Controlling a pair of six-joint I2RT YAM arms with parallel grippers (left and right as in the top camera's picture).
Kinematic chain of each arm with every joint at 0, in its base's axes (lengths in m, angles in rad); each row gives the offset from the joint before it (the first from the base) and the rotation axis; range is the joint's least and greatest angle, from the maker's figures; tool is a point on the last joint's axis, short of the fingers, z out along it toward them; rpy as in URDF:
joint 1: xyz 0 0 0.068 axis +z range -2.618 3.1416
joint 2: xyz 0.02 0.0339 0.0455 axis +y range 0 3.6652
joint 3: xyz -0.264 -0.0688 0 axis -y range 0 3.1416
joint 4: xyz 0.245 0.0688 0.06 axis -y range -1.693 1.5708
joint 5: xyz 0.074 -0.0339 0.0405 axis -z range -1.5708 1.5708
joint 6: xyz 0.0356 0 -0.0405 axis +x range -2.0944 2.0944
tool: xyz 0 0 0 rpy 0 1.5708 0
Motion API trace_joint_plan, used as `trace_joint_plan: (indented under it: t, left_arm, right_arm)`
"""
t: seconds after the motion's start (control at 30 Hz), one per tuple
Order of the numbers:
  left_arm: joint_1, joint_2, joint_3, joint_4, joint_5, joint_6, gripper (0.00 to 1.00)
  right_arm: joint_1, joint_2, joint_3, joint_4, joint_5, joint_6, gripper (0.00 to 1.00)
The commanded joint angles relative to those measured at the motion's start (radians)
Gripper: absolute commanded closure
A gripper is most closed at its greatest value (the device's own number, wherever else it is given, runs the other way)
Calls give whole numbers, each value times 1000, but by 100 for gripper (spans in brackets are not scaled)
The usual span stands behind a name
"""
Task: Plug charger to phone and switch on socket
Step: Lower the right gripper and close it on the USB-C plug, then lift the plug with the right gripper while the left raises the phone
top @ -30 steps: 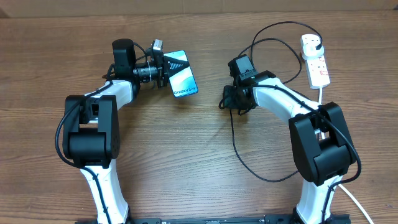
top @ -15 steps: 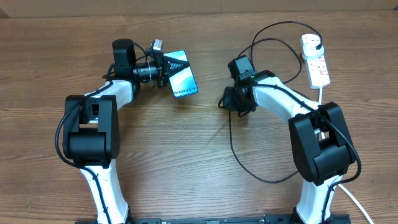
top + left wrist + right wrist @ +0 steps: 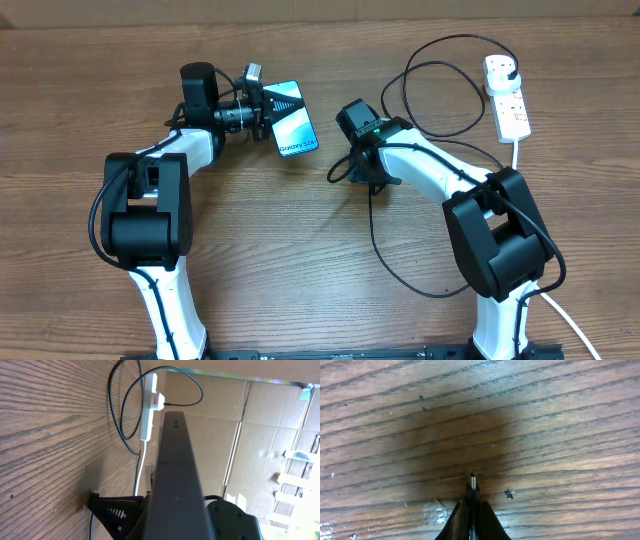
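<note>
The phone (image 3: 293,125) shows its light blue screen in the overhead view, held flat in the air with my left gripper (image 3: 270,112) shut on it. In the left wrist view the phone (image 3: 175,460) is a dark bar running up between the fingers (image 3: 117,512). My right gripper (image 3: 340,170) is to the right of the phone, apart from it, shut on the charger's connector end. In the right wrist view the small metal tip (image 3: 472,479) sticks out past the closed right gripper (image 3: 471,502) above bare wood. The charger's black cable (image 3: 375,235) loops back to its plug (image 3: 512,68) in the white socket (image 3: 507,95).
The socket's thick white cord (image 3: 516,150) runs down behind the right arm. Cable loops (image 3: 440,75) lie on the table between the right arm and the socket. In the left wrist view, cardboard boxes (image 3: 240,435) stand beyond the table, with the socket (image 3: 149,410) in the distance.
My right arm has swung left toward the phone, taking the charger's connector end with it; the cable's loop shifted left. The left arm and the phone have not moved.
</note>
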Motion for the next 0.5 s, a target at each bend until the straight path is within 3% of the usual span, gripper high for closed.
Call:
trace_joint_plan:
  t: [0.0,0.23,0.47]
  left_arm:
    - [-8,-7,3,5,19,20,96]
    - [-8,-7,3,5,20,20,95]
    - [-8,-7,3,5,20,20,96]
  right_arm:
    - [-18,56,3,-13,-91,34,96]
    - [-40,84,3,-35,-182,29,85]
    - [-40,87,3,-48,-200,29,85]
